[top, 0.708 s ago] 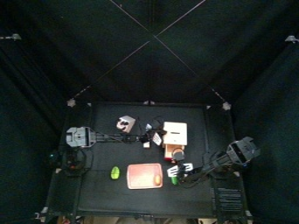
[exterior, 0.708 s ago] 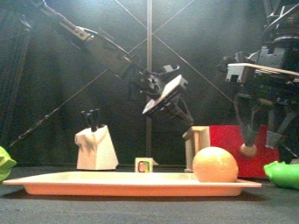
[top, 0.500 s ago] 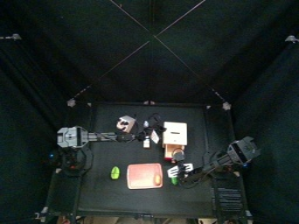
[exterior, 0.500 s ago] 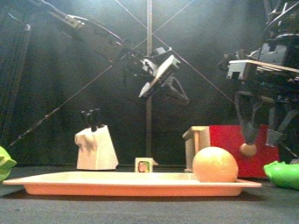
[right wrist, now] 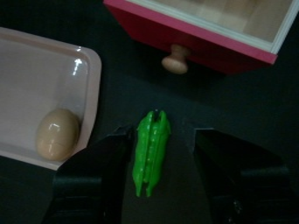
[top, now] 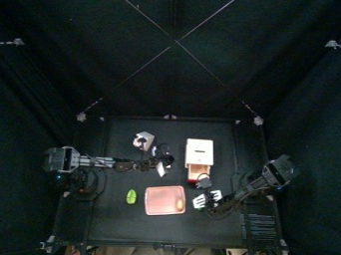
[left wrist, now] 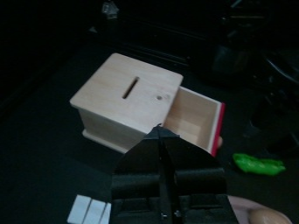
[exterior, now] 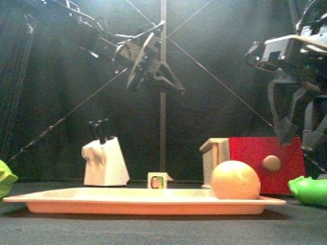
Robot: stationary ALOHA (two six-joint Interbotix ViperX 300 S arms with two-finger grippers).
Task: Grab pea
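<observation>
Nearest to us lay the pink board [exterior: 76, 201], with an egg [exterior: 235, 179] standing on its right end. A green object [exterior: 4, 179] sat just off the board's left end. The pea [right wrist: 149, 150] lay on the black table just off the right end, apart from the board's edge.

The right gripper [right wrist: 158, 140] hung directly over the pea with its jaws spread wide, one on either side of the pod. We could see nothing held between them and could not tell whether they touched the pod.

Just beyond the pea stood a red drawer [right wrist: 198, 26], pulled open, its round knob [right wrist: 176, 61] facing the pea. The drawer belonged to a pale wooden box [left wrist: 126, 94] with a slot in its top.

Behind the board's middle stood a small cube [exterior: 157, 180], and to the left of that a white block [exterior: 105, 163].

Farthest back and high above the table, the left gripper [left wrist: 160, 136] hung with its jaws pressed together on nothing.
</observation>
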